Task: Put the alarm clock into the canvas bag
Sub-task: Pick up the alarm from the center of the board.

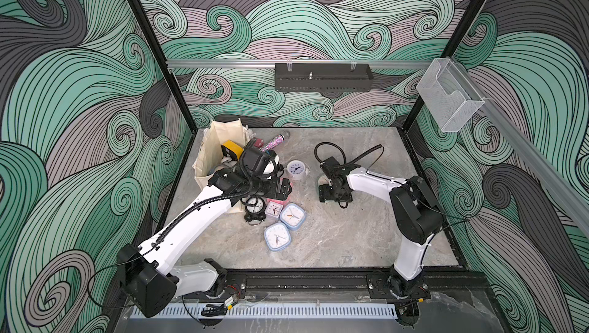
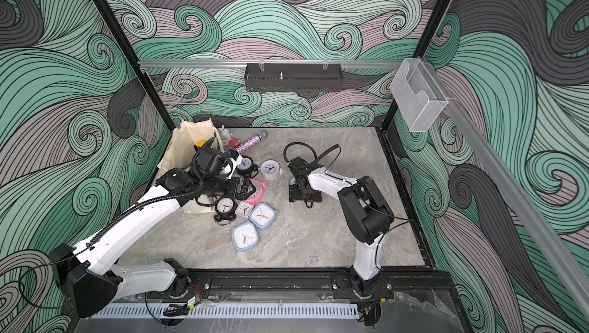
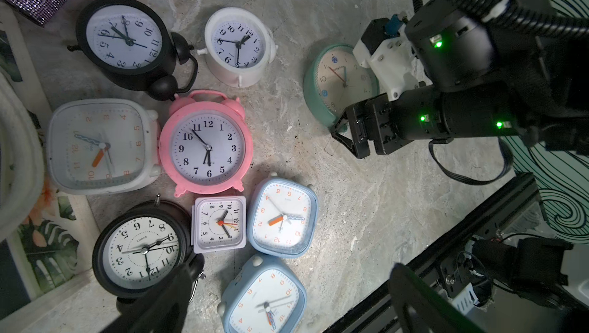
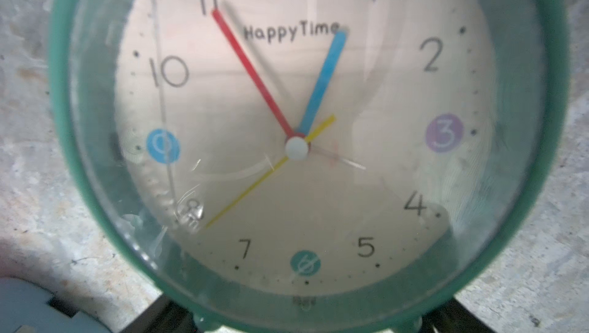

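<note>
A green-rimmed alarm clock (image 4: 296,143) with a cream face lies face up on the marble table (image 1: 350,235), right of centre. My right gripper (image 1: 334,192) is down over it. Its dark fingers (image 4: 455,315) stand apart on either side of the clock's lower rim, so it is open, and I cannot tell if they touch. The left wrist view shows this gripper (image 3: 349,137) at the green clock (image 3: 331,83). The cream canvas bag (image 1: 213,149) stands at the back left with its mouth up. My left gripper (image 1: 283,188) hovers open and empty beside the bag.
Several other clocks lie clustered between the bag and the table's middle: a pink one (image 3: 207,143), two black twin-bell ones (image 3: 124,38), a white round one (image 1: 296,169) and two blue square ones (image 1: 277,235). A purple glitter tube (image 1: 272,143) lies behind. A yellow thing (image 1: 234,149) sits in the bag.
</note>
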Tool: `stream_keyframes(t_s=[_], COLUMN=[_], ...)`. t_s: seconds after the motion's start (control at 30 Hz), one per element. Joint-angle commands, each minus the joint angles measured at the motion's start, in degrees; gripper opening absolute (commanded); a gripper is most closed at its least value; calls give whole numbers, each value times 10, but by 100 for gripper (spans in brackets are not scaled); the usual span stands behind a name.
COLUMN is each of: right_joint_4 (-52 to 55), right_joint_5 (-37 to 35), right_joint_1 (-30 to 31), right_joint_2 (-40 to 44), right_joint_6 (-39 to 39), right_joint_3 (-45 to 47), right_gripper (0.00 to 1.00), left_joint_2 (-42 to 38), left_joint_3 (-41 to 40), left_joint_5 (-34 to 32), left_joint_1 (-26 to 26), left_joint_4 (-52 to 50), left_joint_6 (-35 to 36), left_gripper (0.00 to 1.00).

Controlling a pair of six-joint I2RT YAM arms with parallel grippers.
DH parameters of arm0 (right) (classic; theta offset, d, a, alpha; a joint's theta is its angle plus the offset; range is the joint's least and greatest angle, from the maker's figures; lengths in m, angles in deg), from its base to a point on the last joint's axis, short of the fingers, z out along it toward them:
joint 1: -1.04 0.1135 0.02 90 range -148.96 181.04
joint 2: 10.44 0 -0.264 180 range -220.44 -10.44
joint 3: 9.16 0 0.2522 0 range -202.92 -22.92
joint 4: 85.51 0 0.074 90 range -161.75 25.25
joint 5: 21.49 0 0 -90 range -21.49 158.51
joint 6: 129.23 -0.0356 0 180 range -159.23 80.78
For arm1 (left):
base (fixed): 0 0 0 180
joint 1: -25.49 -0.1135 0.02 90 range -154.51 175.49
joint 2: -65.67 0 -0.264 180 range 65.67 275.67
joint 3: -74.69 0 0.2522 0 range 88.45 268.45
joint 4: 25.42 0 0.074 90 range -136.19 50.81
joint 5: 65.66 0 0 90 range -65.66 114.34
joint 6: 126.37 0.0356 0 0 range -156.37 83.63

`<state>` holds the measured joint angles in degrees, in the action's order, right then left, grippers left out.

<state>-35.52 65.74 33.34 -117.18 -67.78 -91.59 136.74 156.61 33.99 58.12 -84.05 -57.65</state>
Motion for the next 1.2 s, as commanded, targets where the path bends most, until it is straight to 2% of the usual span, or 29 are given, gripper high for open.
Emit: stream_keyframes(t_s=[0.0,0.1,0.27,0.47,0.67,0.77,0.93,1.17], right_joint_4=[12,13,12,12,-7,-5,-4,0], right_joint_5=[-13,-16,-17,-11,25,51,103,149], right_joint_1=[3,3,4,4,7,7,9,10], right_joint_2=[-6,-5,7,74,199,243,286,302], right_joint_6=[-2,0,0,28,57,65,67,67], right_joint_3=[-13,-10,-5,5,30,31,25,7], right_gripper=[83,79,71,65,57,54,53,51], left_joint_2=[-11,-26,-21,-3,50,85,135,194], left_joint_3=[2,-8,4,23,53,78,116,169], left_joint_5=[26,54,84,147,249,278,307,317], left_joint_1=[-17,-39,-45,-47,-47,-46,-42,-25], left_joint_4=[9,30,35,58,95,106,135,136], left_joint_6=[-22,-35,-33,-40,-46,-63,-84,-90], left_gripper=[99,99,99,99,97,96,99,99])
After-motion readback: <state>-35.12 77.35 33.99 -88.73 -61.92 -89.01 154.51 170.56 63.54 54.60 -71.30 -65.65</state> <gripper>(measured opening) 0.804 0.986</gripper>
